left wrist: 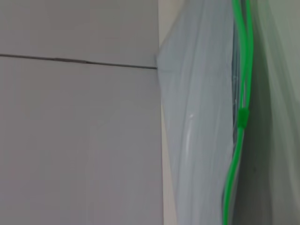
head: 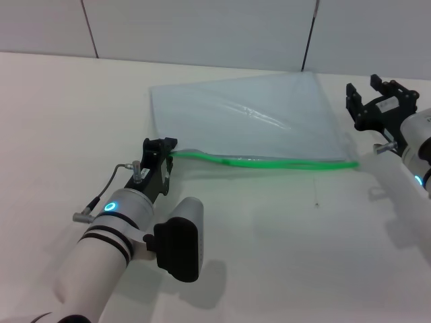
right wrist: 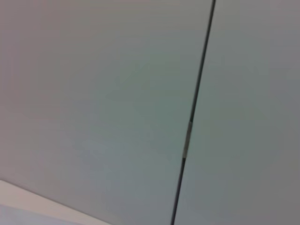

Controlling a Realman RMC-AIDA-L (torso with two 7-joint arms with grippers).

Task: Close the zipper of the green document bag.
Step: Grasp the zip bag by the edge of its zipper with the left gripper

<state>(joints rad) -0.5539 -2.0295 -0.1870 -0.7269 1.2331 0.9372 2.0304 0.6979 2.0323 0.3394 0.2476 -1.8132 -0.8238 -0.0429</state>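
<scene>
You have a pale bench [head: 283,256] with only the green document bag [head: 249,121] lying on it, and a grey panelled wall [head: 202,30] rising just behind the bag's far corner. Nothing stands between either arm and the bag. Bare bench surface lies all round the bag, widest on its near side and beyond its left edge.

The bag lies turned at an angle, so one corner points toward the wall. Its near long edge carries the zipper [head: 269,162], a thin bright green strip running from the bag's left corner to its right corner. In the left wrist view the strip splits into two green lines along part of its length, with a small green slider tab [left wrist: 242,117] where they meet, so that stretch looks unzipped, though the picture is too soft to be sure.

The left gripper [head: 163,156] sits at the bag's left corner, right at the zipper's end; its fingers seem to pinch that corner, but you cannot tell for certain. The right gripper [head: 374,94] hangs just beyond the bag's right edge, apart from it, with its fingers spread.
</scene>
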